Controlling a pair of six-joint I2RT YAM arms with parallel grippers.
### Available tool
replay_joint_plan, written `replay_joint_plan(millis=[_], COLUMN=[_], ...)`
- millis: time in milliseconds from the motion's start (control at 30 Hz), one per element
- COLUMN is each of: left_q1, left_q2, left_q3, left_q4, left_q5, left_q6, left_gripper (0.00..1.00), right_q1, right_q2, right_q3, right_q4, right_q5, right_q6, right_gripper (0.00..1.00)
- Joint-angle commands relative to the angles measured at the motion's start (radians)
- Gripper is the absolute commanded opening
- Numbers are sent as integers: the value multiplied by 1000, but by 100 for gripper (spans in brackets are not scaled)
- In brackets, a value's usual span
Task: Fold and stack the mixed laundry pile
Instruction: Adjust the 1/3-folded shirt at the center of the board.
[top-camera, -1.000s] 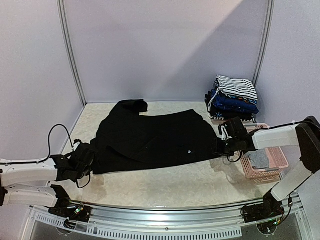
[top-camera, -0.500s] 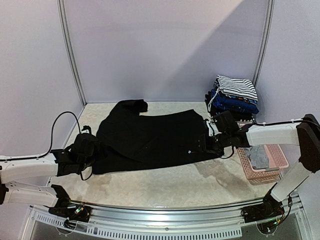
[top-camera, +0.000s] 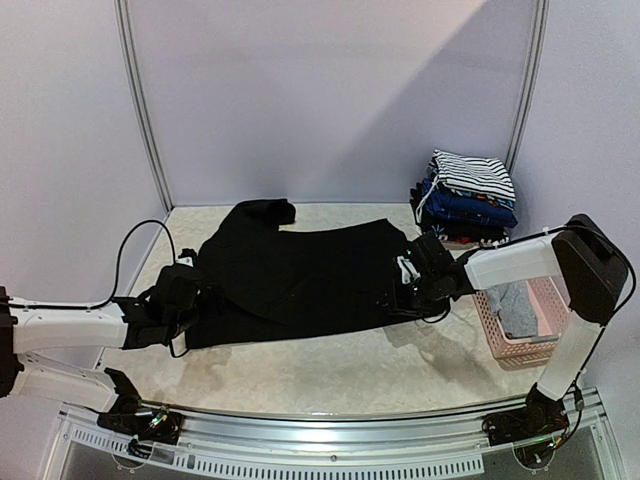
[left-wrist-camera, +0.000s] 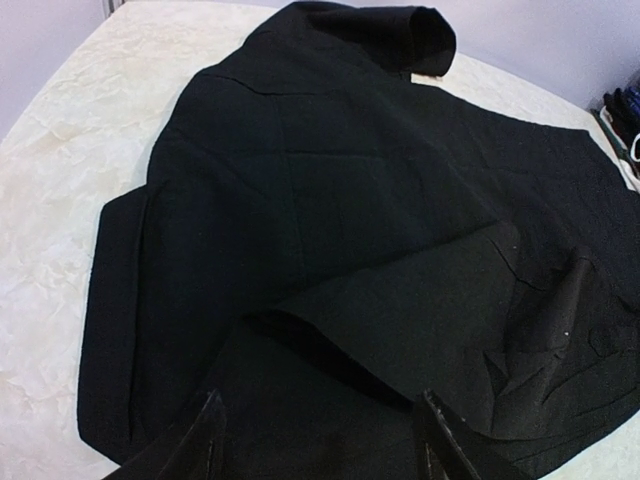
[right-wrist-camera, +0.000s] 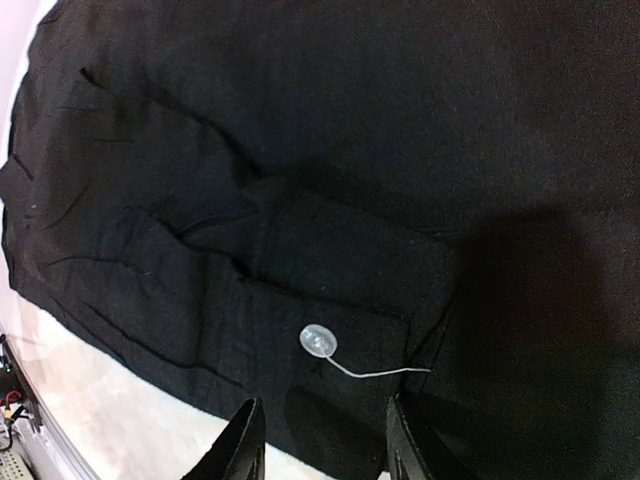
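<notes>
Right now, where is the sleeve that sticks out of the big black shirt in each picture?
Top external: the sleeve sticks out at the far left corner of the black shirt, left of centre.
Left wrist: the sleeve is at the top middle, its open end pointing right.
Right wrist: not in it; just shirt cloth and a white button.
Shared landmark: the black shirt itself, seen in all three views.

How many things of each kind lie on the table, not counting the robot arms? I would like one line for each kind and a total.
black garment, spread flat: 1
stack of folded clothes, striped piece on top: 1 (the pieces in it cannot be counted)
pink basket: 1
grey garment, inside the basket: 1
Total: 4
</notes>
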Motion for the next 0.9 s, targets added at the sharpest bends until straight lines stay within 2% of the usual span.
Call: replay_joint_plan(millis=[0,133,300,467,867], left_q1=[8,8,8,8,8], left_q2=[20,22,20,22,26], left_q3=[10,7,0,-10,-20], left_q4=[44,49,52,65,70], left_q5=[16,16,19,20,20], left_q6=[28,31,32,31,26], left_gripper=[64,64,64,64,64], right_q1=[14,15,18,18,54], right_q2=[33,45,33,12,51], right_q3=[31,39,42,38,76], right_q4=[-22,-39,-91,-105,-72], right_q5=[16,27,108,130,78], right_q6=[7,5,12,5,-6], right_gripper=[40,39,45,47,38])
